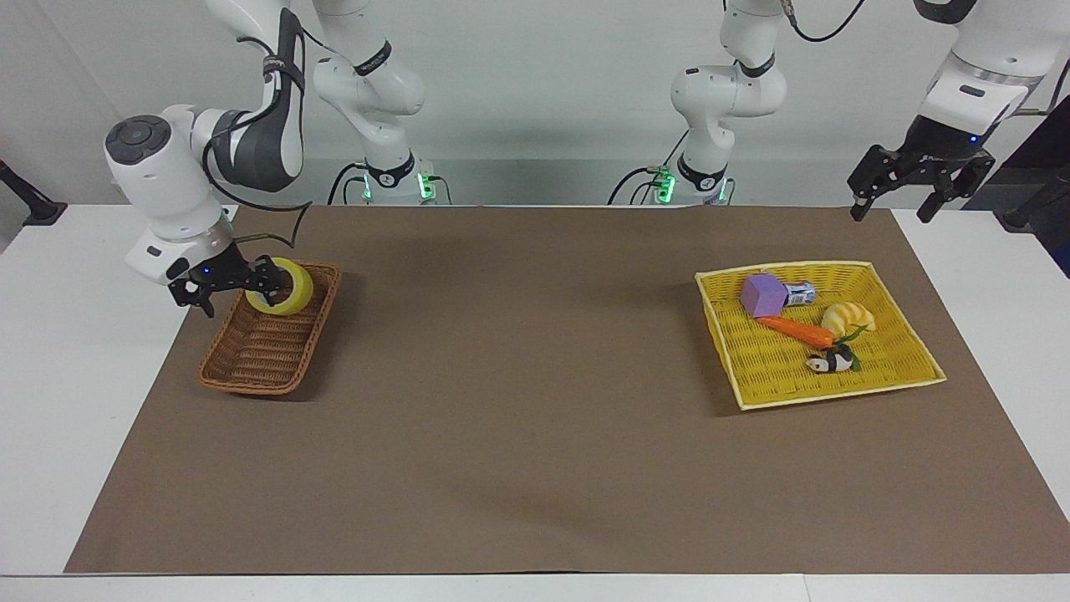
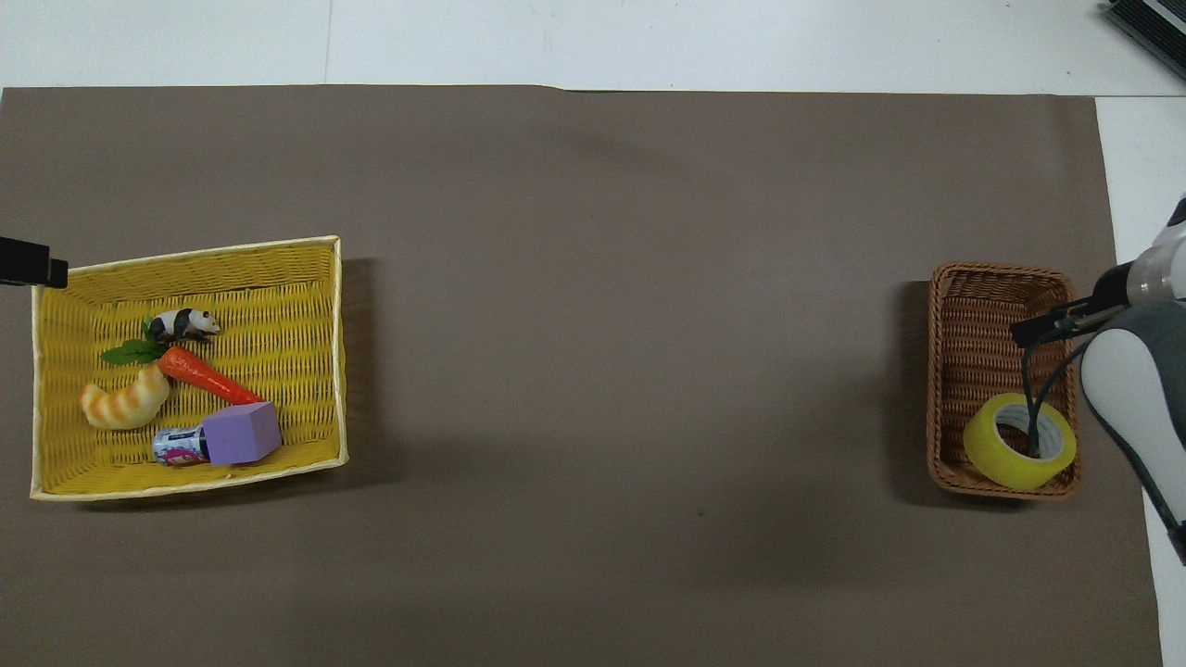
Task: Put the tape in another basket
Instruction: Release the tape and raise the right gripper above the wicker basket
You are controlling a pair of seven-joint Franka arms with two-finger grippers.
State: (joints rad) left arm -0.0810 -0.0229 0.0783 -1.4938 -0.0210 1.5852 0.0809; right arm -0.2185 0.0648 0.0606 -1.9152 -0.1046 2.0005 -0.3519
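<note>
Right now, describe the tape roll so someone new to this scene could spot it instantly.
Find the small dark brown wicker basket on the brown mat, toward the right arm's end of the table. The tape lies in the end of it nearer the robots, below the right hand. It is the only thing in that basket: a bright yellow ring with a pale core.
</note>
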